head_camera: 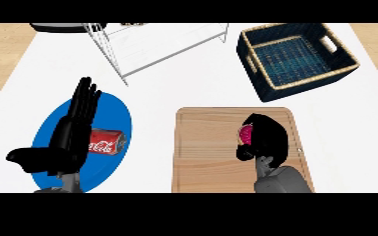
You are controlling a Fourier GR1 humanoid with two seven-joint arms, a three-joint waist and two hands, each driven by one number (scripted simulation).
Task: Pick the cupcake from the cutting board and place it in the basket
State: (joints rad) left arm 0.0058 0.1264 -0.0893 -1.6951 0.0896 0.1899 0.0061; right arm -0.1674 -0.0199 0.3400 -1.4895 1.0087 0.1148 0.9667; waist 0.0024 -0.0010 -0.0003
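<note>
A wooden cutting board (207, 150) lies at the lower middle of the counter. On it my right hand (267, 137) is curled over the cupcake (246, 134), of which only a pink edge shows at the hand's left side. The dark woven basket (262, 82) with a tan rim stands at the upper right, beyond the board, with nothing inside. My left hand (70, 130) rests open, fingers straight and pointing up, over a blue plate at the left.
A blue plate (111, 110) at the left holds a red soda can (109, 143) lying on its side, next to my left hand. A white wire rack (159, 42) stands at the upper middle. A dark round object (59, 28) shows at the top left edge.
</note>
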